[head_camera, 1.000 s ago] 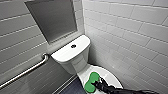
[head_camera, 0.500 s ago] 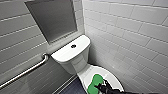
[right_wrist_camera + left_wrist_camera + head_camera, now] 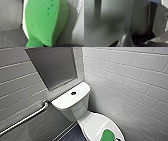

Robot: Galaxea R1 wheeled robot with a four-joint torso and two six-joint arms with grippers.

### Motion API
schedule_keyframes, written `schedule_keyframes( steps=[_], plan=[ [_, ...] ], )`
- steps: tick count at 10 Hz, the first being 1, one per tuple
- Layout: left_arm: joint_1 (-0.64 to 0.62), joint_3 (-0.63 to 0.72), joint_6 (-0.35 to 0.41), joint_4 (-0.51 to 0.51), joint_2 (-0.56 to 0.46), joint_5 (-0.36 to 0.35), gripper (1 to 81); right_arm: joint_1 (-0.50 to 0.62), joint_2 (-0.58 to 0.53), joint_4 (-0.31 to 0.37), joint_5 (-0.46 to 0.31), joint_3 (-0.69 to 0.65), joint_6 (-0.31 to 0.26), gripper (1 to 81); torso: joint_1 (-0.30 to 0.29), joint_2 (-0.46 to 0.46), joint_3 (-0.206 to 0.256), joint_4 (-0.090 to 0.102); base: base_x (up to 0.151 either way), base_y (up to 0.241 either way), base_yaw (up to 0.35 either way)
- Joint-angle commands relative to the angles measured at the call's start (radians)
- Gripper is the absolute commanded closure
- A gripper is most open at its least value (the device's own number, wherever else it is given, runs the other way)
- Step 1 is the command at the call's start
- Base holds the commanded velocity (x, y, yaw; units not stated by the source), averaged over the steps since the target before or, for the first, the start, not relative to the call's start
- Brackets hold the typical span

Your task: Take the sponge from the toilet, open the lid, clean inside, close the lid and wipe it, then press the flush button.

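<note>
Here's the toilet, tucked into the corner of the tiled walls (image 3: 130,84), and the lid (image 3: 93,123) is down flat over the bowl. The sponge (image 3: 108,135), bright green, sits on the lid's front end, touching the white plastic. From the right wrist it looms large and pitted with small pores, the sponge's rounded side laid against the lid. The right gripper (image 3: 52,46) is only a dark edge at the sponge's base, so pinching or spread, I cannot tell. Up behind, the flush button (image 3: 73,93) is a small dark dot in the middle of the tank top (image 3: 62,100). A metal grab bar (image 3: 25,119) slants along the left wall under a grey panel (image 3: 52,67). The left gripper (image 3: 115,44) is a dim shape among dark surfaces, and its state I cannot tell either
</note>
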Motion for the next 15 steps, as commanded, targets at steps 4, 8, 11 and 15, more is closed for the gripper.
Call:
schedule_keyframes(
  steps=[4,8,11,15],
  plan=[
    [-0.018,0.015,0.004,0.001,-0.011,0.091,1.0,-0.113,-0.423,-0.115,0.183,0.413,0.027,81.1,0.0,0.0,0.0,0.0,0.0,0.0,0.0],
    [-0.027,-0.001,0.001,0.006,-0.011,0.094,1.0,-0.35,-0.463,-0.141,0.235,0.449,0.02,81.1,0.0,0.0,0.0,0.0,0.0,0.0,0.0],
    [-0.027,-0.017,0.004,0.012,-0.023,0.101,1.0,-0.567,-0.33,-0.272,0.24,0.289,0.021,81.1,-0.067,0.104,0.0,0.0,0.0,0.0,0.0],
    [-0.027,-0.015,0.002,0.05,-0.019,0.102,1.0,-0.723,-0.214,-0.322,0.24,0.136,0.018,81.1,-0.143,0.225,0.0,0.0,0.0,0.0,0.0]
  ],
)
